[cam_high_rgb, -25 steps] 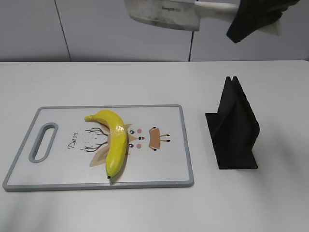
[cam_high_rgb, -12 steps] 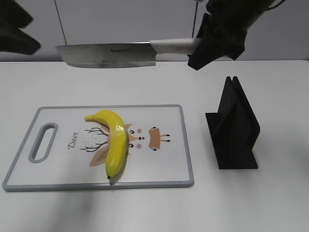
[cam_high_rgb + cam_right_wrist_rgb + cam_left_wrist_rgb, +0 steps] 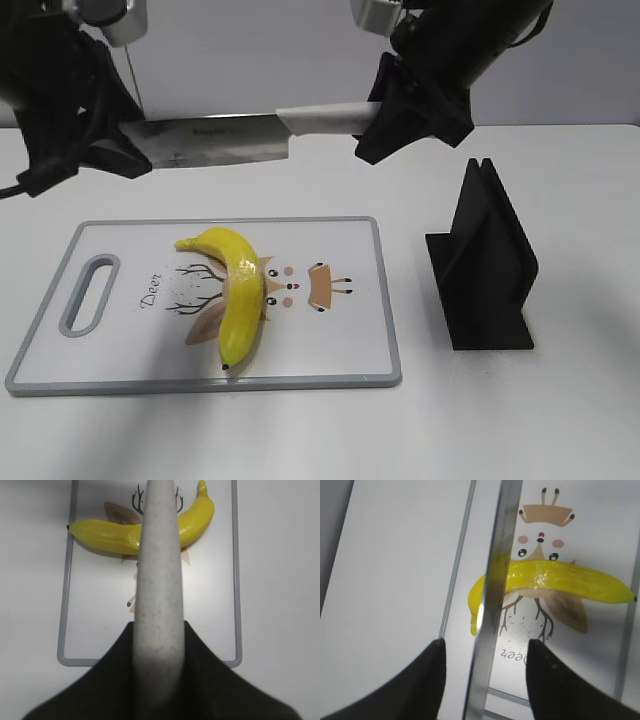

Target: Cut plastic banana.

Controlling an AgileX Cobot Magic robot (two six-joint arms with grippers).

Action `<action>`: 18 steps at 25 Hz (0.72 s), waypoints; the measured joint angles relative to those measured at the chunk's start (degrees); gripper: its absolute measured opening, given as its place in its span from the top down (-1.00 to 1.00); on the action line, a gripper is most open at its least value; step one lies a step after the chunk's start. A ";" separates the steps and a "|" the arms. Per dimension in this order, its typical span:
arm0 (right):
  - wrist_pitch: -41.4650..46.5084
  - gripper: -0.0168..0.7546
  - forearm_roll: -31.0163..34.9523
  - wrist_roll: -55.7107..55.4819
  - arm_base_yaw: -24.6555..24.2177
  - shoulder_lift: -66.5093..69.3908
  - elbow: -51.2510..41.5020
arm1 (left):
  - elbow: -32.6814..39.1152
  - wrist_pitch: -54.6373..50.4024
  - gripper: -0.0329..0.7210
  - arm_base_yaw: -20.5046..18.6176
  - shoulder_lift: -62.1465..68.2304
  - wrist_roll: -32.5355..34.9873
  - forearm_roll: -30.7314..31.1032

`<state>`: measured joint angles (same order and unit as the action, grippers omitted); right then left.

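The plastic banana (image 3: 237,292) is seen lying on the cutting board (image 3: 330,350), left of centre in the exterior view, its dark tip towards the board's lower edge and its curved end towards the upper left. It is touched by neither set of fingers.

Well above it, in the upper half of that frame, a knife (image 3: 215,139) is held level over the bench (image 3: 560,420). Its pale handle is clamped by the right gripper (image 3: 385,120), whose fingers are closed around it; in the right wrist view the handle (image 3: 159,595) crosses over the banana (image 3: 107,534).

The left gripper (image 3: 485,675) is spread open in the left wrist view, one finger on each side of the blade (image 3: 492,610) and not touching it, the banana (image 3: 570,580) lying beyond.

A black stand (image 3: 485,265) is seen on the bench at right of the board.
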<state>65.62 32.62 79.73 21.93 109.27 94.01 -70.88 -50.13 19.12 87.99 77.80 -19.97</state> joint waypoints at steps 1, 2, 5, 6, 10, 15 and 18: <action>-0.06 0.53 0.18 0.05 0.00 0.00 0.00 | 0.00 0.75 -0.35 0.00 0.46 0.00 0.15; -0.06 0.53 0.24 0.05 0.00 0.00 0.00 | 0.00 1.19 -0.26 0.00 0.90 0.00 0.21; -0.06 0.53 0.31 0.12 0.00 0.00 0.00 | -0.06 1.73 0.24 0.00 1.30 0.00 0.26; -0.06 0.53 0.31 0.12 0.00 0.00 0.00 | -0.06 1.73 0.44 0.00 1.30 0.00 0.26; -0.93 0.53 -0.36 1.71 0.00 0.00 0.05 | -0.06 0.49 0.87 0.07 1.30 0.64 0.33; -0.97 0.53 -1.23 0.91 0.12 0.00 0.05 | -0.06 0.28 0.93 0.18 1.63 0.75 0.33; -2.58 0.53 -4.11 -0.72 0.61 0.05 -1.17 | -0.06 0.48 0.94 0.18 4.00 0.81 -0.01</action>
<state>63.04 28.51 79.01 22.55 109.32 92.84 -70.94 -49.65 19.30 92.00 78.61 -19.97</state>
